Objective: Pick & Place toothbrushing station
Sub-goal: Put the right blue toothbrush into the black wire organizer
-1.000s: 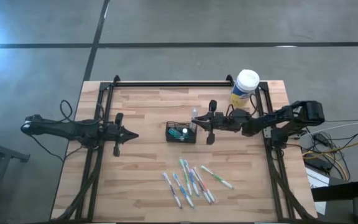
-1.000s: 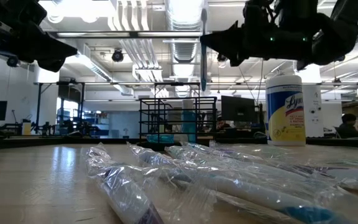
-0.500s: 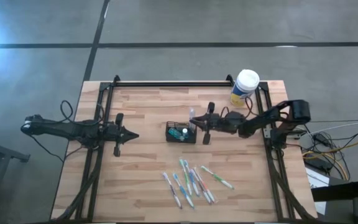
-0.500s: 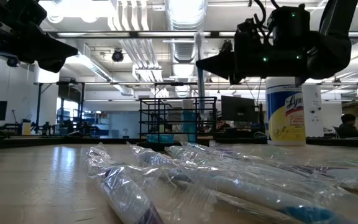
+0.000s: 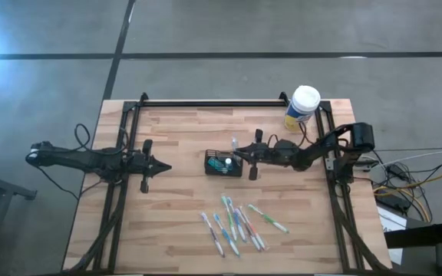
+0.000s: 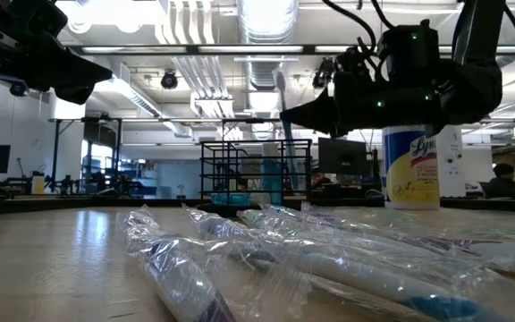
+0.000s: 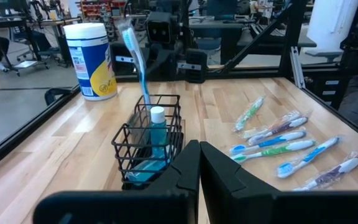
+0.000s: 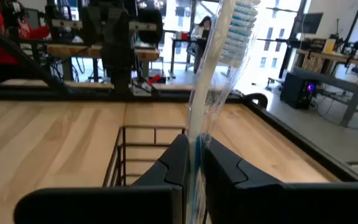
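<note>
The left gripper (image 5: 164,166) hovers over the left half of the wooden surface (image 5: 183,222), its fingers (image 7: 185,168) pressed together on nothing, pointing toward the holder. The holder (image 5: 224,164), a small black wire-mesh basket, stands near the middle of the surface, a little toward the far edge; in it stands a small bottle (image 7: 157,134) of blue-green liquid with a white cap. No writing on the bottle can be read. Just right of the holder is the right gripper (image 5: 237,153), its fingers (image 8: 178,158) closed on a plastic-wrapped toothbrush (image 8: 219,59) with a pale handle and blue bristles. The brush is held nearly upright, head up, its lower end at the holder's right-hand end; whether the tip is already inside the mesh cannot be told. In the low view the gripper hangs just above the holder's top rim. Toward the near edge, right of centre, lies a loose row of wrapped toothbrushes (image 5: 236,223) in blue, green and pink, set side by side and some overlapping. At the far right corner stands a canister (image 5: 302,109) with a white lid and a yellow label; the low view shows the letters "Lys" on it in blue, the rest cut off by the canister's curve. The smaller print below cannot be read.
</note>
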You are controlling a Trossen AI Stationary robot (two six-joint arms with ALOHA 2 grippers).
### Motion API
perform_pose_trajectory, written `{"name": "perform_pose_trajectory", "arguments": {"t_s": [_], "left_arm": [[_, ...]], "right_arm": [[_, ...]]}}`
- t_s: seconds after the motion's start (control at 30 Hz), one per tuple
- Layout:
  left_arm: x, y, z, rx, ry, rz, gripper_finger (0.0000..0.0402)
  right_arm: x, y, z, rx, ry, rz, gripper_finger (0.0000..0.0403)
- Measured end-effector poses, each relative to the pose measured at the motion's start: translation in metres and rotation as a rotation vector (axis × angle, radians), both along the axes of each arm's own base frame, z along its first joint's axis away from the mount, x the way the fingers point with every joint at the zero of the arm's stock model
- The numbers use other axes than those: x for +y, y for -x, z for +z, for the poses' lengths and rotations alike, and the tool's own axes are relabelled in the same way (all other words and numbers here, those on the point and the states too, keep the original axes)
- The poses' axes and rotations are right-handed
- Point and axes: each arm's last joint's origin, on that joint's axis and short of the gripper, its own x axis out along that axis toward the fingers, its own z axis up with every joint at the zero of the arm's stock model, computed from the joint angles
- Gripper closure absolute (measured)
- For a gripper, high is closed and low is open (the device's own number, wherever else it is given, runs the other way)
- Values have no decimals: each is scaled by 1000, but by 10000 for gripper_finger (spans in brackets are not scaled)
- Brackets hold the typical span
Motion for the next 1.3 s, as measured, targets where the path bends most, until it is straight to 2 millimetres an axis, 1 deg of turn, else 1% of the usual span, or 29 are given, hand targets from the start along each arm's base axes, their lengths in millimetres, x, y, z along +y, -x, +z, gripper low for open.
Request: {"name": "perform_pose_trajectory", "arguments": {"t_s": [0.2, 0.3, 0.4, 0.6, 0.8, 0.93, 1.1, 1.3], "left_arm": [[0, 0, 0, 1, -7, -1, 390], [0, 0, 0, 1, -7, -1, 390], [0, 0, 0, 1, -7, -1, 390], [0, 0, 0, 1, -4, -1, 390], [0, 0, 0, 1, -4, 0, 390], [0, 0, 0, 2, -3, 0, 390], [0, 0, 0, 2, -3, 0, 390], [0, 0, -1, 3, -2, 0, 390]], "right_arm": [[0, -1, -11, 41, -33, -1, 380], [0, -3, -13, 41, -65, -2, 375], [0, -3, -13, 39, -88, -3, 356], [0, -3, -13, 34, -113, -4, 305], [1, -2, -6, 8, -112, 1, 263], [1, -1, -4, 14, -154, -1, 243], [1, -1, -10, 99, -167, -9, 225], [1, 0, -1, 61, -165, -9, 202]]}}
